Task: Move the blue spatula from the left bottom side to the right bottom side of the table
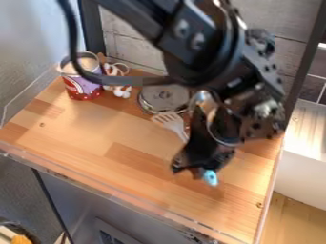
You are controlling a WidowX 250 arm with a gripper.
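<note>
the bench has a wooden top of joined strips in paler and browner tones, with a clear edging along its front. toward its back left stands a purple-and-red cup, with a small white-and-brown figurine just beside it. farther right lie a round metal lid and a white slotted spatula.

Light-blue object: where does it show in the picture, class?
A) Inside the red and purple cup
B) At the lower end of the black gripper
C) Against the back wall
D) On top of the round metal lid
B: the light-blue object shows right at the lower end of the black gripper, in front of the bare wood of the table.
</note>
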